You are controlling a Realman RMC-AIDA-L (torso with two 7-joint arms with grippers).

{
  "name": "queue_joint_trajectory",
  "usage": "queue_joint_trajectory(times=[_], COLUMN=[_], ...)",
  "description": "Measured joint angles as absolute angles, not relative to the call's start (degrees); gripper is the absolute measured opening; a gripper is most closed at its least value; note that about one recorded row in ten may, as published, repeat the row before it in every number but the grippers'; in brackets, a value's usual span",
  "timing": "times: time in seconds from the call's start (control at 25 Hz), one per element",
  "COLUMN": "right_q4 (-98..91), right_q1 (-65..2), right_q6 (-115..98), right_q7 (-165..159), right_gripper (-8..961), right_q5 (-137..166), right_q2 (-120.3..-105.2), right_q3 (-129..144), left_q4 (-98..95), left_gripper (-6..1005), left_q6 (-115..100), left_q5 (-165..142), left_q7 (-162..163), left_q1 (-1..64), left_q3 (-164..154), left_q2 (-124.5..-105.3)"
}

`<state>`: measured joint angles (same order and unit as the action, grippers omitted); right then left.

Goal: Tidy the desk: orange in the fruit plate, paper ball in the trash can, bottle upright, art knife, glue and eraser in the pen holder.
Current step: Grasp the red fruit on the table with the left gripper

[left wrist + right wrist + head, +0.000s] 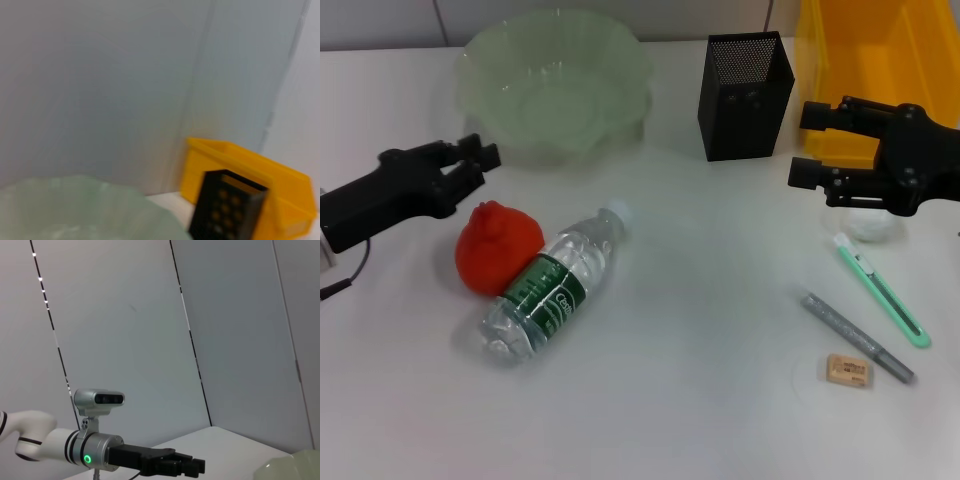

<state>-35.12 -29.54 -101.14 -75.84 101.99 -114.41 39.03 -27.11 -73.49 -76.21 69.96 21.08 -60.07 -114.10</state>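
Note:
An orange (498, 247) rests on the white desk, touching a clear bottle (555, 285) that lies on its side. Behind them stands the pale green fruit plate (555, 85), also in the left wrist view (75, 210). The black mesh pen holder (745, 95) stands beside the yellow trash can (880, 60). My left gripper (480, 152) hovers open, above and left of the orange. My right gripper (808, 143) hangs open by the bin, partly covering the white paper ball (875, 225). A green art knife (882, 292), grey glue stick (858, 337) and eraser (848, 370) lie front right.
The left wrist view shows the pen holder (227, 210) and the yellow bin (250, 170) against a grey wall. The right wrist view looks across at the left gripper (192, 466) and a corner of the fruit plate (295, 467).

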Motion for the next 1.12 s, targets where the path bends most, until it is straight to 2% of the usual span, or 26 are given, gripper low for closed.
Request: queue_joint_trajectory(times=[0.32, 0.6, 0.84, 1.12], right_q4=[-35.2, -35.32, -35.37, -35.1], right_q1=[-30.02, -31.53, -32.12, -32.19], right_q6=[-100.99, -100.54, -100.46, -100.45], right_q7=[-75.76, -75.76, -75.76, -75.76], right_gripper=[818, 817, 818, 817], right_q5=[101.95, 102.17, 102.3, 102.36], right_q2=[-114.68, -115.06, -115.07, -115.08], right_q3=[39.34, 39.46, 39.46, 39.46], left_q4=[-26.76, -26.29, -25.06, -25.14], left_gripper=[402, 641, 673, 670], left_q6=[-73.82, -73.93, -73.55, -69.21], left_q5=[-77.17, -78.64, -81.88, -86.16], left_q7=[71.12, 71.35, 71.39, 70.94], left_q1=[18.14, 16.86, 17.72, 19.24], left_q3=[-59.68, -59.67, -59.64, -59.53], left_q2=[-113.92, -114.25, -114.36, -116.0])
